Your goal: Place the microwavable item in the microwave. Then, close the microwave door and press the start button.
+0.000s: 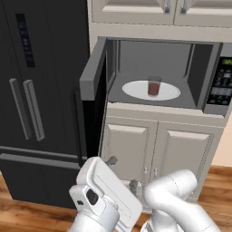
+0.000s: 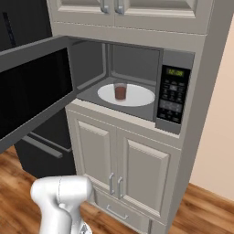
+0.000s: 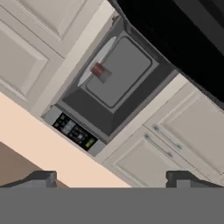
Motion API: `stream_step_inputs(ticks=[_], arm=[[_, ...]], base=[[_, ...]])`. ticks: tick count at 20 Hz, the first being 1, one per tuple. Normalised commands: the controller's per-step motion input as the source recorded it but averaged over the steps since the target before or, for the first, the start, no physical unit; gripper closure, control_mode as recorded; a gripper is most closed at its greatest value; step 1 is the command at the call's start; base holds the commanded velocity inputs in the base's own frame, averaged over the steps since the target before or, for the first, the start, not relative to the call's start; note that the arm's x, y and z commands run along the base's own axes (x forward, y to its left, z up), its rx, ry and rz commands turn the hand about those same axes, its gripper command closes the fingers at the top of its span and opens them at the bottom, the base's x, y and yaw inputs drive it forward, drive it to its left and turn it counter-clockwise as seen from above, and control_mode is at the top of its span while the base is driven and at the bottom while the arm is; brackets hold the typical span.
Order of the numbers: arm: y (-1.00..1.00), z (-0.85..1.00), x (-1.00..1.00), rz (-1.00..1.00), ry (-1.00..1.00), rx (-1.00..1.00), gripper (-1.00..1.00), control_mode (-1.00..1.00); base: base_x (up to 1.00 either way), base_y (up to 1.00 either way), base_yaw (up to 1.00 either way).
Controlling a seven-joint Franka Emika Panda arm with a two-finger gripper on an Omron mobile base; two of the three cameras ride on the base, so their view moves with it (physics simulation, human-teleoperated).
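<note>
Cup (image 1: 154, 86) of dark red-brown stuff stands upright on the round white turntable (image 1: 136, 90), a little toward its right side, inside the grey cavity of the microwave (image 1: 213, 106). It stands alone there, touched by nothing. The microwave door (image 1: 93, 72) hangs wide open to the left, its dark glass facing the room, and the black button panel (image 2: 172, 97) sits at the right of the opening. Cream cabinet doors (image 2: 119, 169) fill the space below the microwave and more cabinets (image 2: 128, 9) run above it. A tall black fridge (image 1: 36, 90) stands to the left, and the floor (image 2: 201, 215) is reddish wood boards. The gripper (image 3: 112, 178) is well back from the microwave and low, its jaws spread wide apart and empty, pointed up at the open cavity.
</note>
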Motion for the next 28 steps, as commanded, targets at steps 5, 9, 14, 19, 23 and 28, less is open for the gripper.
stream_step_inputs(ticks=[5,9,14,19,23,28], arm=[[1.00,-0.49,0.51,0.00,0.12,-0.17,-1.00,-1.00],[1.00,-0.36,1.00,0.00,0.07,-0.12,-1.00,-1.00],[0.95,-0.34,1.00,0.00,0.12,-0.08,-1.00,-1.00],[0.40,-0.36,1.00,-0.11,0.22,-0.04,-1.00,-1.00],[-0.37,-0.23,0.56,-0.10,0.25,0.00,-1.00,-1.00],[-0.99,-0.08,-0.02,-0.06,0.07,0.01,-1.00,-1.00]], base=[[0.00,0.00,0.00],[0.00,0.00,0.00],[0.00,0.00,0.00],[0.00,0.00,0.00],[0.00,0.00,0.00],[0.00,0.00,0.00]])
